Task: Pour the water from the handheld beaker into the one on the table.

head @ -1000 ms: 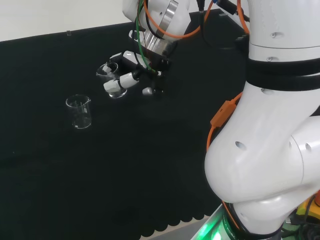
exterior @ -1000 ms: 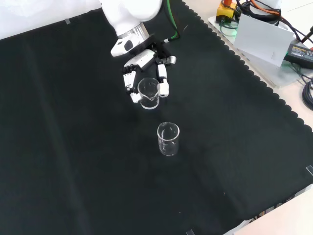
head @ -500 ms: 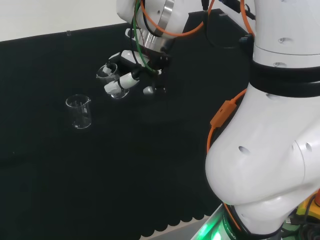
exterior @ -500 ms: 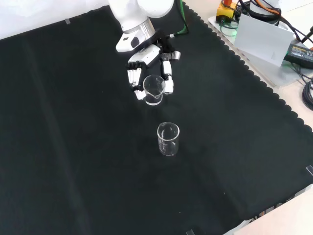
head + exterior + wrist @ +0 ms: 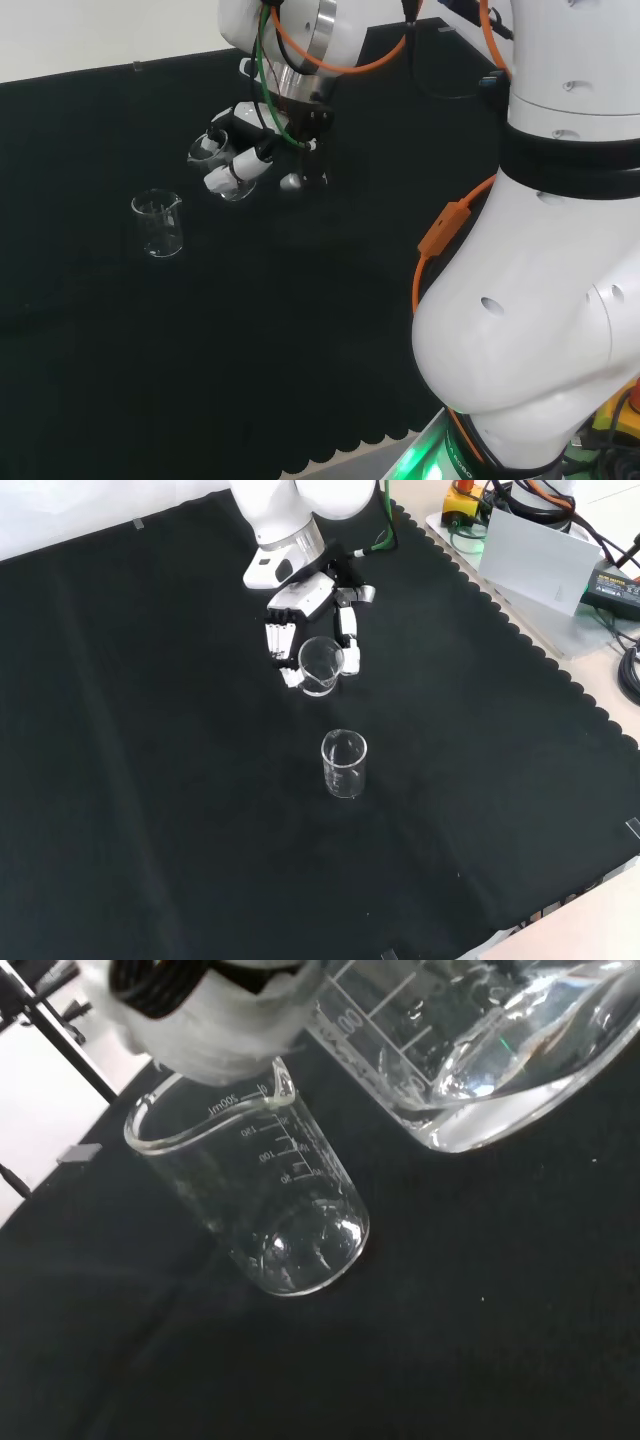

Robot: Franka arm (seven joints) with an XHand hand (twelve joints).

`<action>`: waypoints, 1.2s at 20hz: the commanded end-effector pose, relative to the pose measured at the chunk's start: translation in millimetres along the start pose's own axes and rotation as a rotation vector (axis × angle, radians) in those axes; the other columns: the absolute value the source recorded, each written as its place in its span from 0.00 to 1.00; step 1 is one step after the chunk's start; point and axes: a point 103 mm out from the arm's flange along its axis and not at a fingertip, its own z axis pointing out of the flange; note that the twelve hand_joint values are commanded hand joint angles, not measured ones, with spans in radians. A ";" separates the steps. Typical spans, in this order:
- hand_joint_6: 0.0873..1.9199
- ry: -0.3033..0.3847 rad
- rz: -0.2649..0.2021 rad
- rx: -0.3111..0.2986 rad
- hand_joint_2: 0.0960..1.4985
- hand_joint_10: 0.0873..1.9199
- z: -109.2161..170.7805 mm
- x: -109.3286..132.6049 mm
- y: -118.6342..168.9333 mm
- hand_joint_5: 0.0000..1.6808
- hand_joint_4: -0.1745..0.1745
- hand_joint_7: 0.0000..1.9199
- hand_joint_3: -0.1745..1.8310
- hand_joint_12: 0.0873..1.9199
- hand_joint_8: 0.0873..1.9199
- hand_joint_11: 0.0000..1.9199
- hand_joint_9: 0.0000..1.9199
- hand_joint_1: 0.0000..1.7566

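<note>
The hand (image 5: 305,615) holds a tipped beaker (image 5: 320,665) up above the surface (image 5: 150,780); another beaker (image 5: 344,764) stands apart.

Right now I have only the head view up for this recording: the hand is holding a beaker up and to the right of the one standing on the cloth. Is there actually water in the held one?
Observer: Yes. The wrist view shows water pooled in the low side of the held beaker, which is tilted.
Operator: And the beaker on the table?
Observer: The wrist view shows the standing beaker upright, and no water is visible in it.
Operator: How is the hand gripping?
Observer: In the front view the hand has fingers on one side of the glass and a digit on the other, curled round it.
</note>
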 end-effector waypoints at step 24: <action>0.49 -0.333 0.017 0.168 0.76 0.57 5.3 39.5 35.5 0.61 0.00 0.56 0.00 0.49 0.48 0.55 0.72 0.73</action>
